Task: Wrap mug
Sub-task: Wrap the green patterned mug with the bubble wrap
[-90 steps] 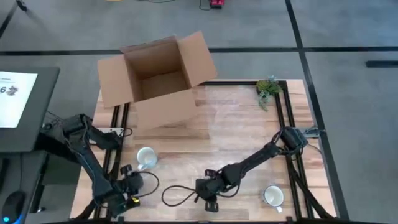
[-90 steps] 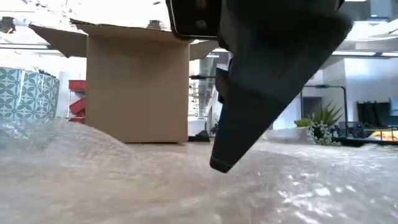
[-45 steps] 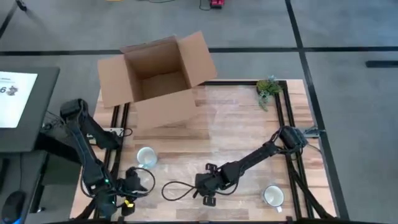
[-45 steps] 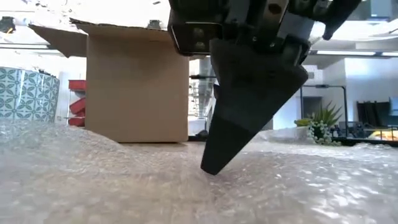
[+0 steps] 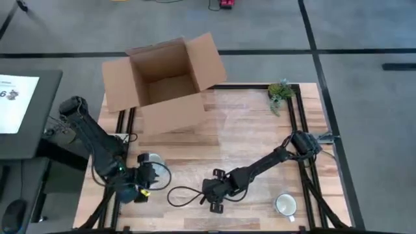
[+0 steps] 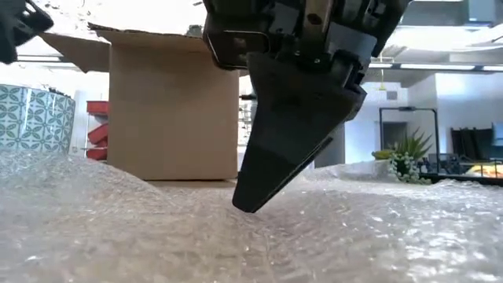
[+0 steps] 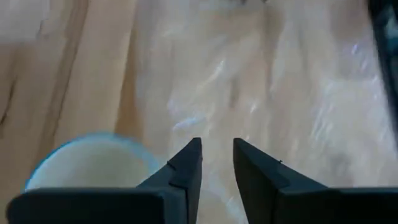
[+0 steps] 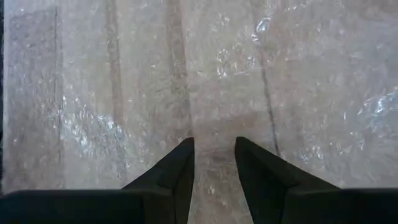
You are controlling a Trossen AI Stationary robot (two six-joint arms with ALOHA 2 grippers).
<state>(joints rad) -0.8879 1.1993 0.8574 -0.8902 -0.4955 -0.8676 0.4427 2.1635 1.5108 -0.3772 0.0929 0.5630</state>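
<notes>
A sheet of clear bubble wrap (image 6: 377,228) lies spread over the wooden table. A pale mug with a light-blue rim (image 5: 149,158) stands on it at the near left. My left gripper (image 5: 160,174) hovers just on the mug's near side, open, with the mug's rim (image 7: 81,158) beside its left finger. I cannot tell whether it touches the mug. My right gripper (image 5: 213,193) is open at the table's near middle, with its fingertips down at the wrap (image 8: 214,155). A second mug (image 5: 285,205) stands at the near right. My right gripper comes down slanting from the table's right, and its fingertip (image 6: 247,203) meets the bubble wrap's upper surface (image 6: 259,224) near the sheet's near edge. The wrap lies flat between the two open fingers and is not pinched.
An open cardboard box (image 5: 166,84) stands at the far left of the table. A small green plant (image 5: 280,91) sits at the far right corner. A black cable loop (image 5: 182,195) lies between the two grippers near the front edge.
My left gripper has risen from the table's near edge and swung toward the far edge and right, ending beside the mug. My right gripper has edged toward the table's left along the wrap. The mug stands about where it was.
</notes>
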